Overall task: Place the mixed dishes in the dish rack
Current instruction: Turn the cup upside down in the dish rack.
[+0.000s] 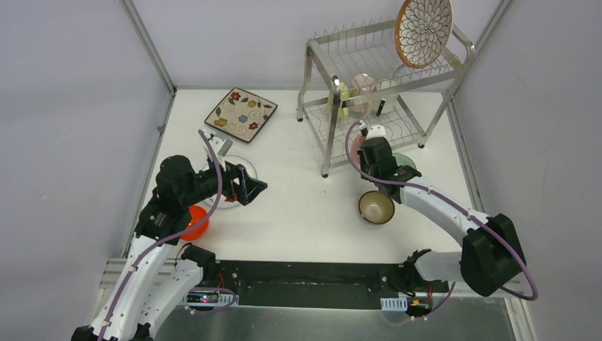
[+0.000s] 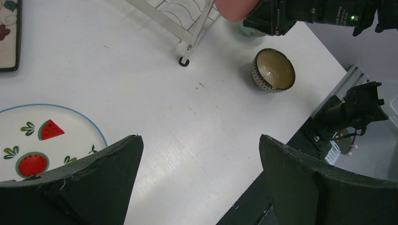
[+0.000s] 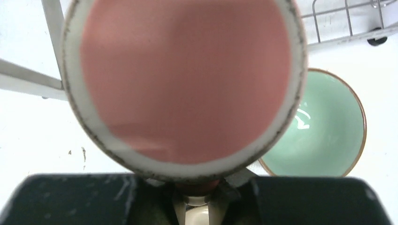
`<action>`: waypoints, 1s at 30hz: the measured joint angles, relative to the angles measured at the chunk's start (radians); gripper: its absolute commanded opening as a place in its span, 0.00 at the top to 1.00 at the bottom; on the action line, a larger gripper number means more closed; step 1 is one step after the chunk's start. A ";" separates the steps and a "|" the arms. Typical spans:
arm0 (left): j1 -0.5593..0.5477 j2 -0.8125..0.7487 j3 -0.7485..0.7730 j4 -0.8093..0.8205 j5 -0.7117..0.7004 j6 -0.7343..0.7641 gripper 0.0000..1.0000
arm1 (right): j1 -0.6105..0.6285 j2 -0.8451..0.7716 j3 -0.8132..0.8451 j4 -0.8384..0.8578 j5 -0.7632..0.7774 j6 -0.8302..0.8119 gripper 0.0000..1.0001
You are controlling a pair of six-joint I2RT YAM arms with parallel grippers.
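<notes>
My right gripper (image 3: 197,186) is shut on a pink cup (image 3: 183,79), gripping it at its near rim, with the cup's mouth facing the wrist camera. From above, the held pink cup (image 1: 357,146) hangs at the front of the dish rack (image 1: 316,57), beside the lower shelf. A mint bowl (image 3: 324,131) sits just to the right of it on the table. A brown bowl (image 1: 376,207) stands near the right arm. My left gripper (image 2: 202,145) is open and holds nothing, over the edge of a white watermelon plate (image 2: 51,140). The orange bowl (image 1: 193,222) lies under the left arm.
A round petal-pattern plate (image 1: 424,30) stands on the rack's top tier. A pink cup (image 1: 364,91) and a pale cup (image 1: 343,99) sit on the lower shelf. The square floral plate (image 1: 241,114) lies at the back left. A rack leg (image 2: 184,61) stands near the table's middle.
</notes>
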 measured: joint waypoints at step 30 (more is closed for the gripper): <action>-0.007 -0.013 0.000 -0.008 -0.001 0.000 0.01 | -0.150 0.288 0.200 0.093 -0.121 -0.233 1.00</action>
